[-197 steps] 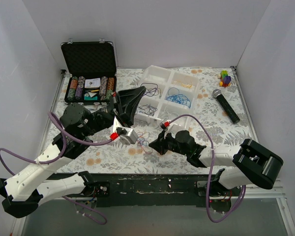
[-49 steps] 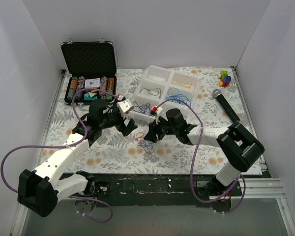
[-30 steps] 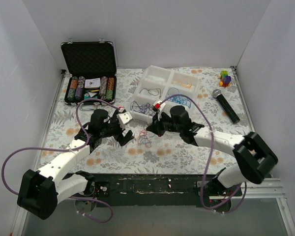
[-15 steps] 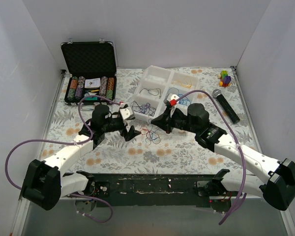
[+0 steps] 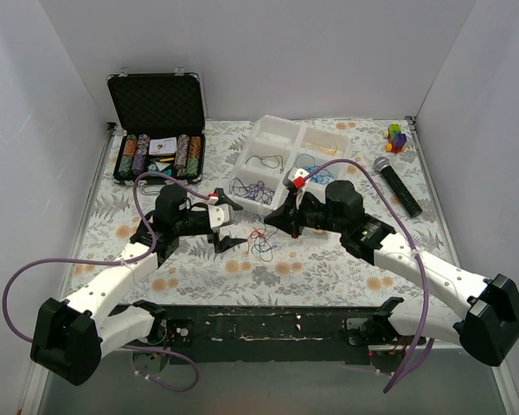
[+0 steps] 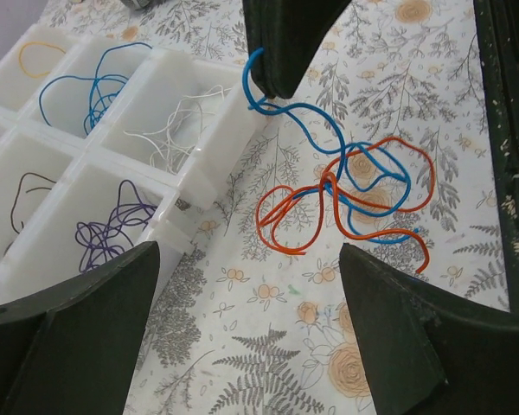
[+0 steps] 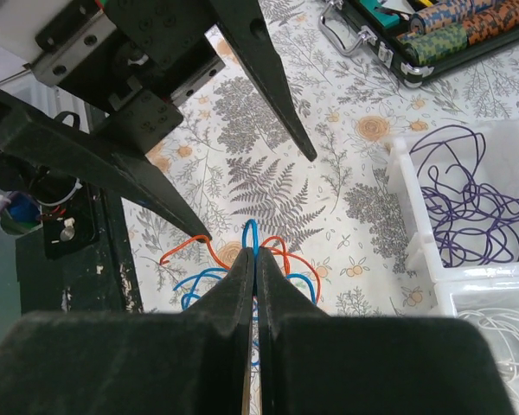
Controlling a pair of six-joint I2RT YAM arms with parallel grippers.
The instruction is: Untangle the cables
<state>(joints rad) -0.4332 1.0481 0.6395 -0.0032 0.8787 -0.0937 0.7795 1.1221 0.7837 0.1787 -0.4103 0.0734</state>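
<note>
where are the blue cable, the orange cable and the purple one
blue cable [image 6: 316,111], left wrist view, wavy upper stretch
orange cable [image 6: 261,220], left wrist view, left loop
purple cable [image 6: 112,233], left wrist view, middle of tangle

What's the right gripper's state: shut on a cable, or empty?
Shut on the blue cable: the right gripper has its jaws together, no gap, with the blue loop pinched at their tips.

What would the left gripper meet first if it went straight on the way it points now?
Probably the orange and blue cables hanging from the right gripper, just ahead of the open left gripper; depth is unclear.
</note>
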